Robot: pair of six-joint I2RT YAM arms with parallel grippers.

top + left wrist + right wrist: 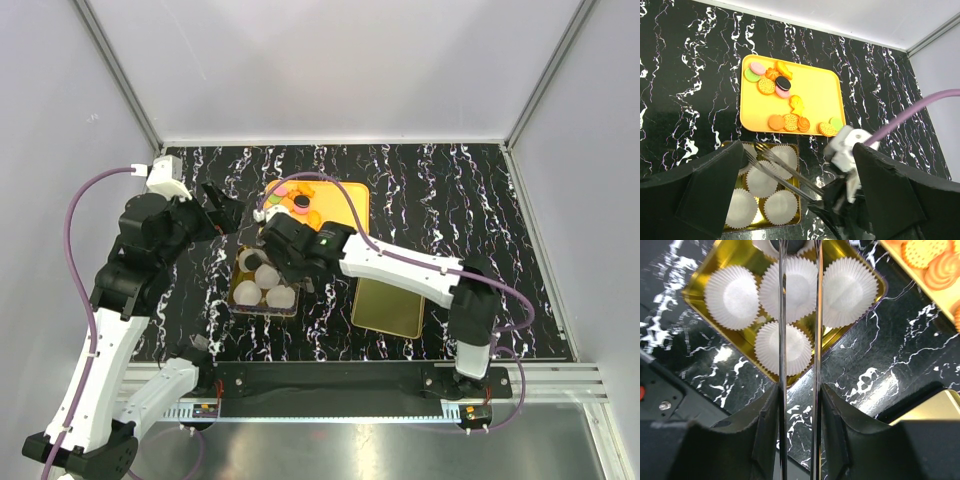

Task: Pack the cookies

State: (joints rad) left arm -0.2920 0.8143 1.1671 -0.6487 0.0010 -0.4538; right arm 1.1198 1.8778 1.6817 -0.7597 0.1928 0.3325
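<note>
Left arm: bends up from the near left corner. Its pincer (222, 208) hangs above the black marbled surface (450, 200), left of the orange tray (815, 95), with fingers spread wide and empty.
Right arm: stretches leftward across the surface, wrist over the gold box (740, 335). Its pincer (799, 390) is clamped on metal tongs (782, 340).
Orange tray: holds the cookies (766, 86), mostly orange with a few pink, green and black, in two loose clusters.
Gold lid (388, 305): lies flat, right of the box.
Gold box: sits near the tray, filled with white paper cups (800, 285).
Tongs: both blades reach over the cups.
Right wrist view only: a dark round disc sits between the tong tips at the frame's top edge, mostly cut off.
Left wrist view only: the whole tray shows.
Top view: one cup holds a dark cookie.
</note>
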